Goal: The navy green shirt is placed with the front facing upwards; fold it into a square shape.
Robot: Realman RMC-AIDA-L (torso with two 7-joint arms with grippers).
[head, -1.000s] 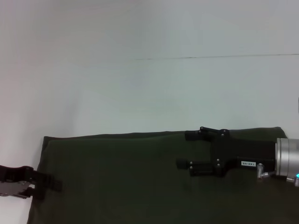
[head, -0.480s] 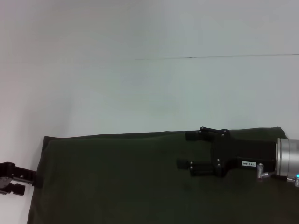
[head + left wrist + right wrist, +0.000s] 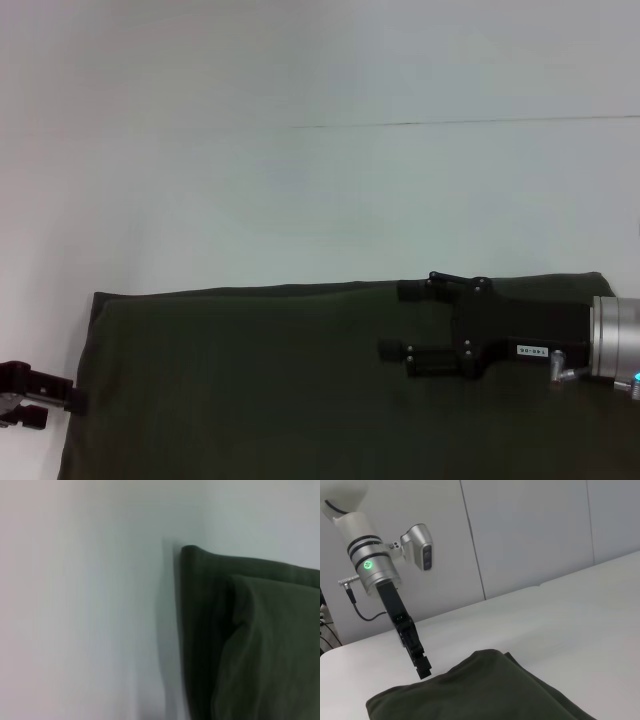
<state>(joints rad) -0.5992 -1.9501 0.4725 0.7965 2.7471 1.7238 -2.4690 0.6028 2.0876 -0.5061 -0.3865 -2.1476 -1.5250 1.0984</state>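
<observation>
The right gripper [image 3: 395,320] hangs over the navy green shirt [image 3: 260,380] with jaws parted, holding nothing. The left gripper [image 3: 62,402] sits just off the shirt's left edge; its jaws are parted. The shirt lies folded on the white table [image 3: 300,200]

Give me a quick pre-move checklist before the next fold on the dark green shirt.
1. Dark olive-green cotton shirt lies flat on the white table: ok.
2. Already folded into layers, seen in left wrist view: ok.
3. Square shape reached: cannot tell, the near part is out of view.
4. Left gripper at the shirt's left edge, off the cloth: ok.
5. Right gripper over the shirt, jaws open, holding nothing: ok.
</observation>
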